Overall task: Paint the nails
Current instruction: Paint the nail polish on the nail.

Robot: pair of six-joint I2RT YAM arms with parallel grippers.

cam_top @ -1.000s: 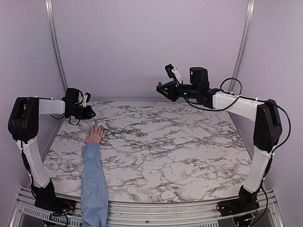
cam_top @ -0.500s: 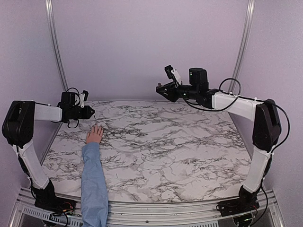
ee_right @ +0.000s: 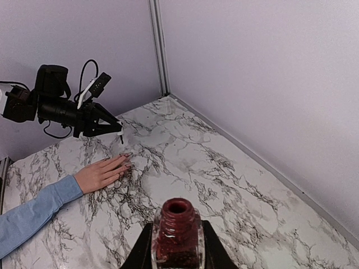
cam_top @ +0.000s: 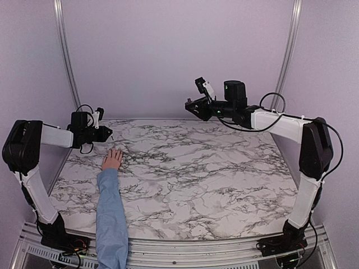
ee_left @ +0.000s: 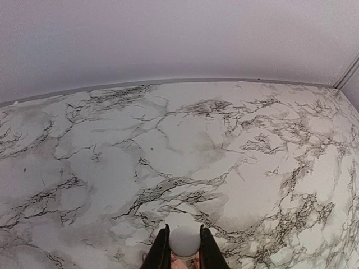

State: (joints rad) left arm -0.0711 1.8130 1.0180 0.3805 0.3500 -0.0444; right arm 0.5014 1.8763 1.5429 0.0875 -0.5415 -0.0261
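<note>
Back leftward goes left end effector (cam_top: 106,134), clamped on white brush cap (ee_left: 184,241) | nails (ee_right: 127,161) just under its tip, not touching, hand (cam_top: 112,160) flat on surface (cam_top: 213,168) | right end effector (ee_right: 178,249) grips open red bottle (ee_right: 178,227)

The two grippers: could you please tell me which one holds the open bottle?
The right gripper clamps the uncapped dark red bottle; the left gripper, near the hand, holds a white cap instead.
</note>
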